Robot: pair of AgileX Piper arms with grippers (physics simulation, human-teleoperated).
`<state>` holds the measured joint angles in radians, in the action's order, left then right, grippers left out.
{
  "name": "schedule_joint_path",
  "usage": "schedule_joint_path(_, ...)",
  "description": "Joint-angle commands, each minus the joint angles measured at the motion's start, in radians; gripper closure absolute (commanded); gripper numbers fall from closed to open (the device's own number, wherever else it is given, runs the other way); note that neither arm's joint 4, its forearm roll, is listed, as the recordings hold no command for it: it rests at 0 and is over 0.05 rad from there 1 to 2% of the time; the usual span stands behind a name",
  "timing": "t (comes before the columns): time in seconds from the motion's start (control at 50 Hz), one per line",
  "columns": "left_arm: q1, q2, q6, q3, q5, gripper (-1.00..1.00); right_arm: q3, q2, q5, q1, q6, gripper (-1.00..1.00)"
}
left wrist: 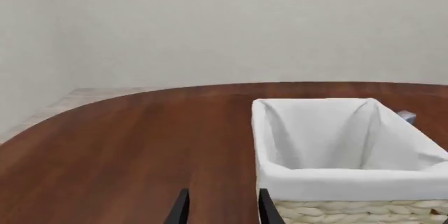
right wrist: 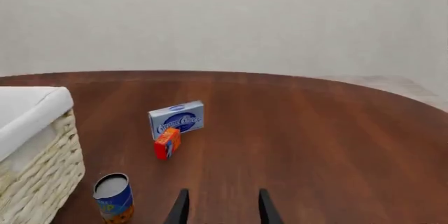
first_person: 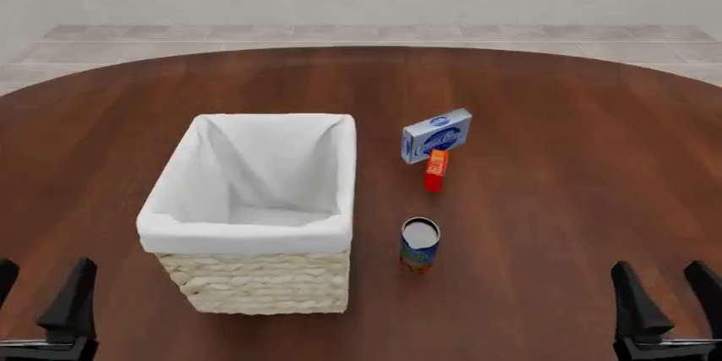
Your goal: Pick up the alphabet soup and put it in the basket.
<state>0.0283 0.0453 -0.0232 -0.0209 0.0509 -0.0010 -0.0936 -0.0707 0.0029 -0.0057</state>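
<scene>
the alphabet soup (first_person: pixel 420 243) was seen standing upright on the table (first_person: pixel 542 124), a little right of centre and low in the front view, its silver-grey top facing up. it was placed just beside the near right corner of the basket (first_person: pixel 254 234), apart from it by a narrow strip of wood, so only a short carry over the rim would be called for. nothing was touching the can; the pick-up was judged not yet begun.

the basket was set left of centre, its white lining folded over the rim and its inside bare, the mouth open upward to take a drop from above.

above the can in the frame, a small red-orange box (first_person: pixel 435 170) lay touching or nearly touching a blue-white box (first_person: pixel 437 134); both were kept well apart from the can, so little risk of a mistaken grasp was judged.

the right gripper (first_person: pixel 668 306) was held at the lower right corner, its jaws parted with nothing between them, the can sitting to one side of its wrist view. the left gripper (first_person: pixel 40 302) was held at the lower left corner, likewise parted and empty, near the basket's wicker wall. the right arm was judged the nearer one for the reach.
</scene>
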Motion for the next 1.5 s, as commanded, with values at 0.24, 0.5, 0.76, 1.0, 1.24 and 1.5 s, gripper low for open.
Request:
schedule_joint_path(0.24,-0.010,-0.032,0.033,0.017,-0.049,-1.00,-0.003,0.080,0.068,-0.004,-0.008,-1.00)
schedule_joint_path(0.5,-0.009,-0.027,0.030,0.017,-0.047,-1.00,-0.001,-0.014,0.020,-0.029,-0.078,-1.00)
schedule_joint_path(0.76,-0.010,-0.012,0.028,0.017,-0.040,-1.00,0.000,0.093,0.052,-0.050,-0.201,-1.00)
schedule_joint_path(1.0,-0.014,-0.005,0.028,0.017,-0.037,-1.00,0.000,0.093,0.018,-0.031,-0.230,-1.00)
schedule_joint_path(1.24,-0.014,-0.001,0.028,0.017,-0.035,-1.00,-0.539,-0.100,0.364,0.013,-0.248,-1.00)
schedule_joint_path(1.5,-0.013,-0.009,0.029,0.017,-0.039,-1.00,-0.716,-0.278,0.402,0.024,-0.236,-1.00)
